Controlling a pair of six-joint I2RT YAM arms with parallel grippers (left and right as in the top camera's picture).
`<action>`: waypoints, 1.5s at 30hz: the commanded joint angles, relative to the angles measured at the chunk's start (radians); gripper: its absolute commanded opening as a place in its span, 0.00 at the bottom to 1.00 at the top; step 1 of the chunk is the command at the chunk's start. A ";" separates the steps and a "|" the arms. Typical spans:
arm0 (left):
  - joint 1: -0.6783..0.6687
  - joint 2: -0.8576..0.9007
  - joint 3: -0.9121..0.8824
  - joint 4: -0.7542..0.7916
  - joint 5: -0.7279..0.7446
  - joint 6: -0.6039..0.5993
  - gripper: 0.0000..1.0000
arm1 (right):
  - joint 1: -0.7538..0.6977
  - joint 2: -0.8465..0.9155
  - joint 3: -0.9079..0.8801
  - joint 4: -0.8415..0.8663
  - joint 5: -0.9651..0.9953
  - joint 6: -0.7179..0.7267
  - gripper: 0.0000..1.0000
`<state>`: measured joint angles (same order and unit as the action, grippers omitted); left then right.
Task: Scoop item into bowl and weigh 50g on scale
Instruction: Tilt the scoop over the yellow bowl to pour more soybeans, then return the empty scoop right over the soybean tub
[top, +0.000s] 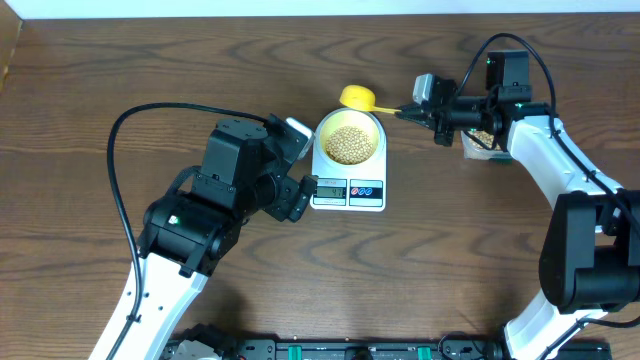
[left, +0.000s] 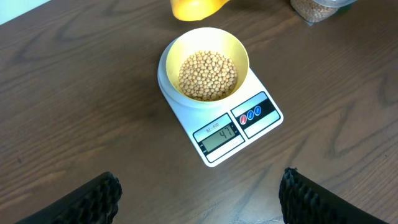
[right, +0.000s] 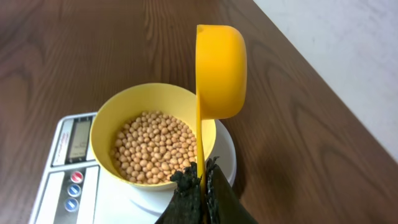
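A pale yellow bowl (top: 322, 135) (left: 168, 56) (right: 109, 124) stands on the white scale (top: 346, 204) (left: 239, 134) (right: 62, 180), and tan beans (top: 350, 145) (left: 208, 75) (right: 155, 146) fill its bottom. My right gripper (top: 405, 111) (right: 202, 180) is shut on the handle of a bright yellow scoop (top: 357, 97) (left: 193, 7) (right: 219, 68). The scoop's cup is turned on its side just beyond the bowl's far rim. My left gripper (top: 298, 180) (left: 199, 199) hangs open to the left of the scale, holding nothing.
A clear tub (top: 480, 140) (left: 317, 7) with more beans sits to the right of the scale, partly hidden under my right arm. The scale's grey display (left: 217, 135) is lit and faces the table's front. Bare dark wood lies all around.
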<state>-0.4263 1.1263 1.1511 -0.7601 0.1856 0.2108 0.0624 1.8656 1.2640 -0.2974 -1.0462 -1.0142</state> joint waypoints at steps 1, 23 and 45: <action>0.004 0.003 0.001 -0.003 0.009 0.010 0.84 | 0.005 -0.006 -0.002 0.024 -0.047 0.179 0.01; 0.005 0.003 0.001 -0.003 0.009 0.010 0.83 | -0.083 -0.391 -0.002 -0.064 0.859 0.584 0.01; 0.005 0.003 0.001 -0.003 0.009 0.010 0.83 | -0.232 -0.404 -0.002 -0.512 0.984 0.743 0.01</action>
<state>-0.4263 1.1263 1.1511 -0.7597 0.1856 0.2111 -0.1680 1.4761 1.2613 -0.7940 -0.0456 -0.2577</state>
